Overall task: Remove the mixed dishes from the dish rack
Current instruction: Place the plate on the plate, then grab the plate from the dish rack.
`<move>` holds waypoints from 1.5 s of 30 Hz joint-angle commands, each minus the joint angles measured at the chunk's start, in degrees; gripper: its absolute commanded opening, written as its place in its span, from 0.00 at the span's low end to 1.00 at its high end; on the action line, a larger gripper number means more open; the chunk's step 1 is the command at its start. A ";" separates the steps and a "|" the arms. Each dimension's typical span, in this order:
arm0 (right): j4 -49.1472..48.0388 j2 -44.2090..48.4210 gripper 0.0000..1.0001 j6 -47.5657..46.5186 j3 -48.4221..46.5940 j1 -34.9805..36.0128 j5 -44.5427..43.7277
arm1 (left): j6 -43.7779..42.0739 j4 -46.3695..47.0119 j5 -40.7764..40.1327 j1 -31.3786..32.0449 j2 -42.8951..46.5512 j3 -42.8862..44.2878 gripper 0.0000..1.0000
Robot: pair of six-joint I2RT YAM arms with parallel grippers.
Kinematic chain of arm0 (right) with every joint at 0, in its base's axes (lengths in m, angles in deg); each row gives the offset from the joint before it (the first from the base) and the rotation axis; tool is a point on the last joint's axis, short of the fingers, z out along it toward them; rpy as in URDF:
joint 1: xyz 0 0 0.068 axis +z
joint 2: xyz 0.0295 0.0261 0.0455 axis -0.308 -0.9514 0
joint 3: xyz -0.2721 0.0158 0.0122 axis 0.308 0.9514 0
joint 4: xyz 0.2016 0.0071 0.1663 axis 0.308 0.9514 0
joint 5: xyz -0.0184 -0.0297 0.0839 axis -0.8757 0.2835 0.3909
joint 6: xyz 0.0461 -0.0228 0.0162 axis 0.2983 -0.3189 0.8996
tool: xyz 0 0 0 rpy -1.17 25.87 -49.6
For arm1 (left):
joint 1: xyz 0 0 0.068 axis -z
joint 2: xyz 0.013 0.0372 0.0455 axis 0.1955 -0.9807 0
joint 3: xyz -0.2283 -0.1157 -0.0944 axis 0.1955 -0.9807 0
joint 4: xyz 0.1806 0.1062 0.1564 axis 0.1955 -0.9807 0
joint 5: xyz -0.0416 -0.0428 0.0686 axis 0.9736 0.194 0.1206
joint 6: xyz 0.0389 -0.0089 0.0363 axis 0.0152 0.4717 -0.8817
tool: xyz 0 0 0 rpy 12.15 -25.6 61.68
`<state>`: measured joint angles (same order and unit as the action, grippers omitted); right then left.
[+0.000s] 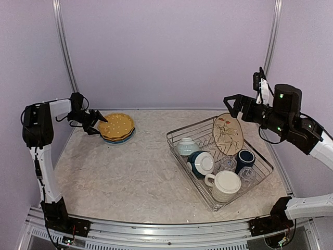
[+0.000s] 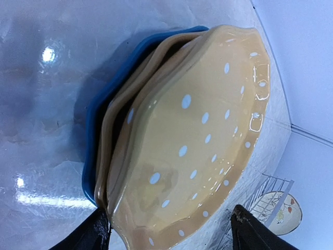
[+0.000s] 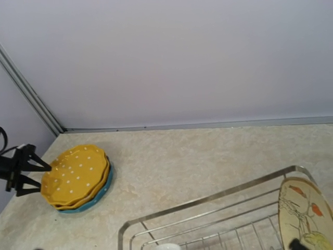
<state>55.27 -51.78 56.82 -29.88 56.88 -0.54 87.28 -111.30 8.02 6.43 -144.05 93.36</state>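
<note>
The dish rack (image 1: 191,126) stands on the right. It holds an upright cream floral plate (image 1: 228,134), a pale bowl (image 1: 186,146), a dark-blue bowl (image 1: 200,163), clear glasses (image 1: 227,164), a navy mug (image 1: 244,158) and a large cream mug (image 1: 225,185). Orange dotted plates (image 1: 117,124) are stacked on a blue plate (image 2: 99,130) at the far left. My left gripper (image 1: 97,121) is open, and its fingers (image 2: 93,235) straddle the near edge of the top orange plate (image 2: 192,140). My right gripper (image 1: 232,107) is open and empty, hovering just above the floral plate's top edge (image 3: 304,213).
The rack's rim (image 3: 208,200) runs across the bottom of the right wrist view, with the plate stack (image 3: 78,177) beyond it. Lilac walls with metal posts close the back and sides. Bare mottled tabletop (image 1: 140,166) lies between the stack and the rack.
</note>
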 commanded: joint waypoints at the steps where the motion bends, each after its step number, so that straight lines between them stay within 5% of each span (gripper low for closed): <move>1: 2.26 -0.01 1.00 -0.41 0.12 -0.29 -1.87 | -2.13 -4.81 -5.00 -0.44 2.88 1.66 0.77; 10: 7.78 -0.27 1.00 -1.02 -0.50 -0.31 -6.04 | -1.93 -4.90 -5.60 -0.11 6.99 0.76 0.81; 19: 30.91 -10.92 1.00 -1.64 -11.55 -1.12 -20.14 | -2.18 3.34 -4.35 4.31 21.32 -7.19 0.91; 26: 32.48 -18.73 0.99 -5.59 -10.90 -8.95 -16.41 | -6.51 5.90 -8.03 11.26 32.72 -10.86 0.99; 32: 25.69 -24.43 0.85 -9.30 -9.04 -13.92 -8.05 | -9.61 5.38 -9.20 16.94 36.11 -11.03 0.99; 45: 21.74 -34.64 0.47 -12.08 -10.25 -14.16 -9.99 | -9.99 4.31 -7.98 22.12 35.33 -10.24 0.99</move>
<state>78.87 -85.28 46.07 -39.52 43.19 -10.16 78.29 -106.27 0.23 27.81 -108.44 83.42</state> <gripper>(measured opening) 0.518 0.990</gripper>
